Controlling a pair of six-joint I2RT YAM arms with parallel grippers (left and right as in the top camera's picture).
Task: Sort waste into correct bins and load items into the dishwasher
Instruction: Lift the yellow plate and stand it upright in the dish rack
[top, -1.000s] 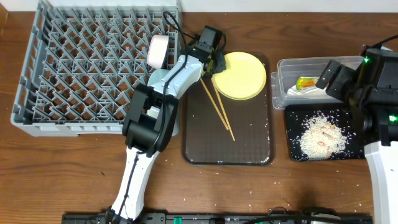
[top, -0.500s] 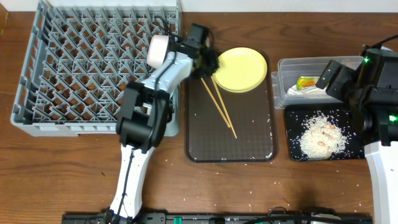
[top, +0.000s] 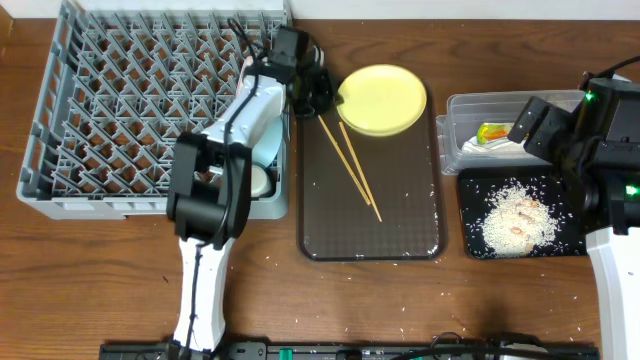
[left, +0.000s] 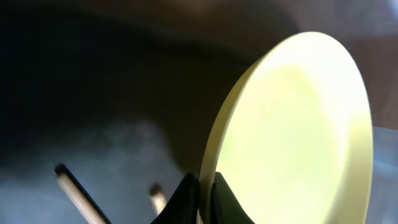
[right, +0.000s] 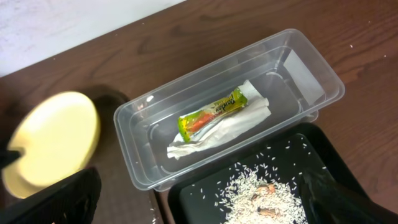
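My left gripper (top: 322, 93) is shut on the left rim of the round pale yellow plate (top: 383, 99), which is tilted over the far end of the brown serving tray (top: 400, 230). In the left wrist view the jaws (left: 203, 198) pinch the plate's edge (left: 292, 124). Two wooden chopsticks (top: 350, 168) lie on the brown tray. The grey dish rack (top: 140, 110) stands at the left. The clear tub (right: 292, 68) holds the green-and-yellow wrapper (right: 211, 115) and a white napkin (right: 236, 124). Rice (top: 515, 215) lies in the black tray (top: 470, 185). My right gripper (right: 199, 208) is open above it.
A light blue bowl (top: 270, 140) and a white dish (top: 258, 182) sit at the rack's right edge, partly hidden by my left arm. Loose rice grains dot the wooden table near the front edge (top: 400, 325).
My left gripper has moved back and to the left with the plate, lifting and tilting it toward the rack. The right arm has not moved.
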